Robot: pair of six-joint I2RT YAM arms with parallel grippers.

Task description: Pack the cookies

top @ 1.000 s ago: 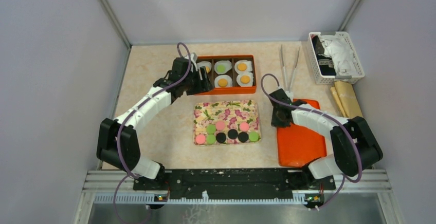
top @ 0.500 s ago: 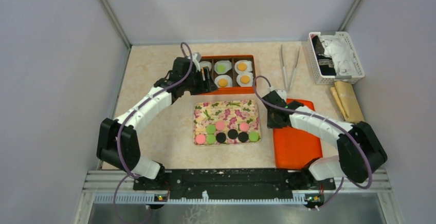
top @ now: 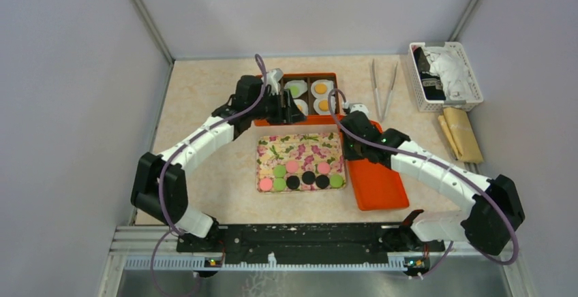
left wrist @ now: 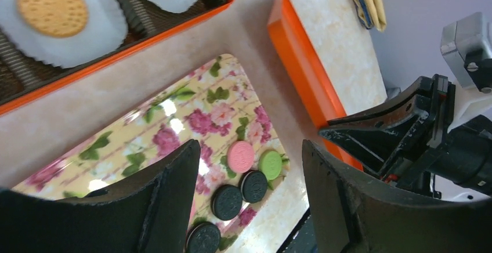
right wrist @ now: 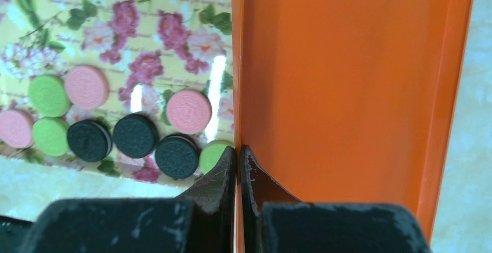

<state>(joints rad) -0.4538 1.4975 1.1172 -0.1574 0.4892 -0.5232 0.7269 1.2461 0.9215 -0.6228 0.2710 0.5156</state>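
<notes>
Between the right jaws: the right gripper (right wrist: 237, 155) is pinched tight on the left rim wall of the orange lid (right wrist: 348, 90), with only that thin wall between the fingertips.
Just left of those jaws: the floral tray (right wrist: 174, 9) lies edge to edge with the lid. The gripped corner is lifted off the table.
Cookies on the tray: the cookies (right wrist: 136, 136) sit in two loose rows at the tray's near end. There are nine, in green, pink and black, and the closest green one is right beside the right fingertips.
Between the left jaws: the left gripper (left wrist: 249, 148) stands wide and holds nothing. It hangs by the near edge of the orange box (left wrist: 116, 55), and pink and black discs on the tray show through the gap.
Beyond the left jaws: the box holds white paper cups (left wrist: 110, 32), several already carrying an orange or green cookie.
Farther off: tongs (top: 382, 89) and a white basket (top: 470, 72) lie well apart from both grippers.
Step in hand: the lid is likely being handled while packing is only partly done.
Next move: the right gripper probably has to carry the lid on toward the box. The discs would stay on the tray meanwhile.
</notes>
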